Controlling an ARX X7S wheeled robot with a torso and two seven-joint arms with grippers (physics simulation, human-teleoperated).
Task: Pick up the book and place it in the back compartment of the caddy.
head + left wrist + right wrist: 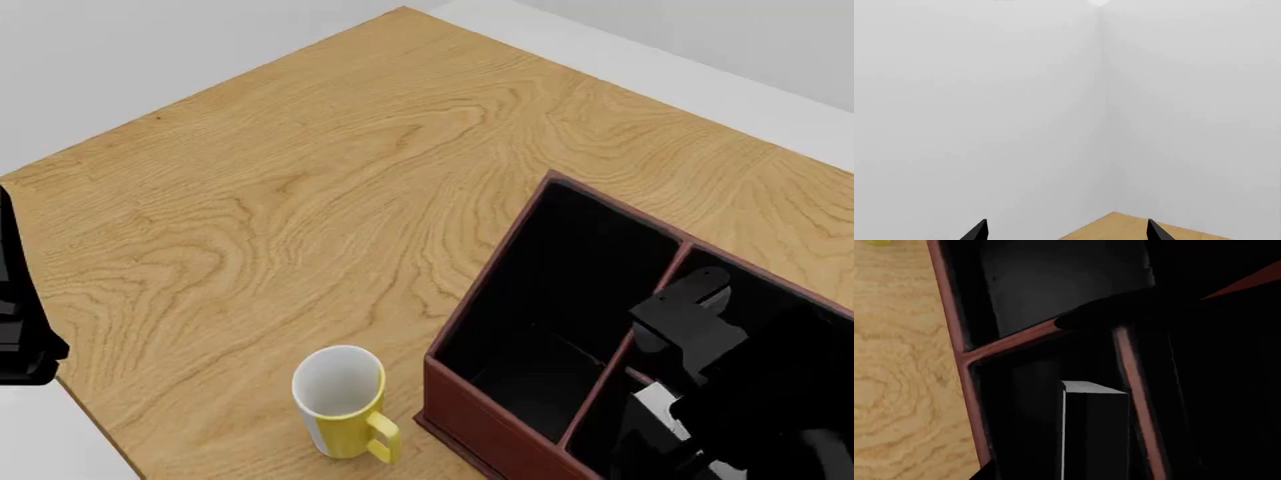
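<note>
**Right gripper open around the book in the caddy**

The right gripper point(687, 405) hangs above the near right part of the caddy point(487, 285), and appears open around the book point(1094, 432), though the fingers themselves are lost in black-on-black. In the right wrist view the book sits directly below the camera, upright, its long axis pointing down into the box, between two red dividers. It shows as a thin black slab with a pale top edge and a white line along one side. Which compartment it stands in I cannot tell for certain. The left gripper point(1066, 231) is well apart at the far left, fingertips spread, holding nothing. A yellow mug point(343, 402) stands just left of the caddy on the wooden table point(307, 170).
</note>
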